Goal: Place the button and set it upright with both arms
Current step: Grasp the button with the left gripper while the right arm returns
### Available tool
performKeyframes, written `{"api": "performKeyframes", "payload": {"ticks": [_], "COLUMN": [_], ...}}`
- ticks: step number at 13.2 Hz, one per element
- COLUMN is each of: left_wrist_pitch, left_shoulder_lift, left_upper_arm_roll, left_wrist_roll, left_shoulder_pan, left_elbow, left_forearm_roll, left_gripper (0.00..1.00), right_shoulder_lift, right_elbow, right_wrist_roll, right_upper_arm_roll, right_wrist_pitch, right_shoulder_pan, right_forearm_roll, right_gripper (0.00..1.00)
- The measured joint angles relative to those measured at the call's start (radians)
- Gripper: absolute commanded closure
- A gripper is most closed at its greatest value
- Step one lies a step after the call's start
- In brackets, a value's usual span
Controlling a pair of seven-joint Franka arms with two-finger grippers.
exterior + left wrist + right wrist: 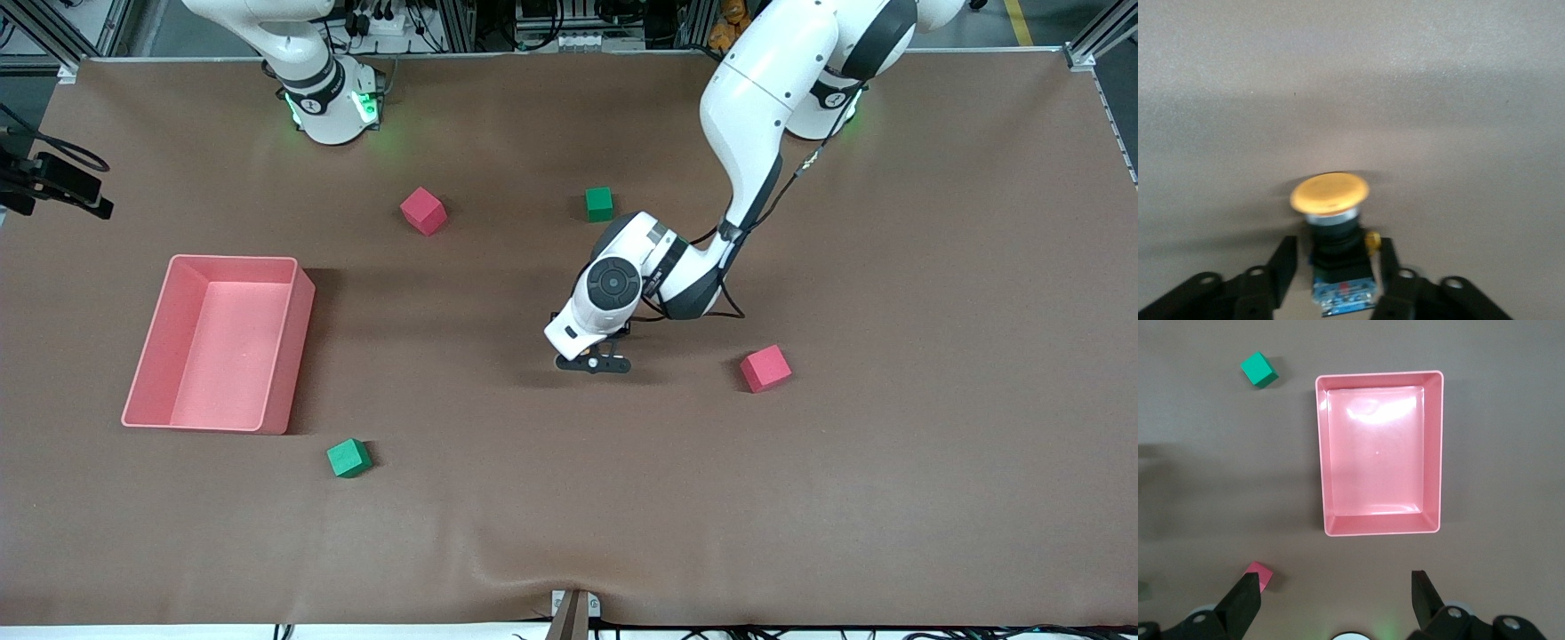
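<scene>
The button (1330,193) has a round orange cap, a black body and a blue base. It shows only in the left wrist view, on the brown mat, with the cap pointing away from the hand. The left hand hides it in the front view. My left gripper (593,363) is low over the middle of the table. In its own view (1338,257) its fingers stand either side of the button's black body, with a small gap on one side. My right gripper (1337,593) is open and empty, high over the table beside the pink bin (1379,377). It is at the left edge of the front view.
The pink bin (231,260) stands toward the right arm's end. A green cube (348,458) lies nearer the camera than the bin. A red cube (423,211) and a green cube (599,204) lie toward the bases. Another red cube (765,368) lies beside the left gripper.
</scene>
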Motion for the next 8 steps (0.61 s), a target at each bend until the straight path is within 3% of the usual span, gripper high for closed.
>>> {"api": "performKeyframes", "payload": {"ticks": [3,8], "left_wrist_pitch": [0.000,-0.005], "left_shoulder_lift": [0.000,-0.028], "left_upper_arm_roll": [0.000,0.000], "left_wrist_roll": [0.000,-0.015], "left_shoulder_pan": [0.000,-0.006], "left_elbow": [0.002,0.031], "left_forearm_roll": [0.001,0.008], "left_gripper": [1.00,1.00], "right_shoulder_lift": [0.000,0.000], "right_elbow": [0.000,0.000], "right_wrist_roll": [0.004,0.004], "right_upper_arm_roll": [-0.001,-0.008], "right_wrist_pitch": [0.002,0.000], "right_shoulder_pan": [0.001,-0.009], "right_forearm_roll": [-0.001,-0.002], "right_gripper": [0.00,0.00]}}
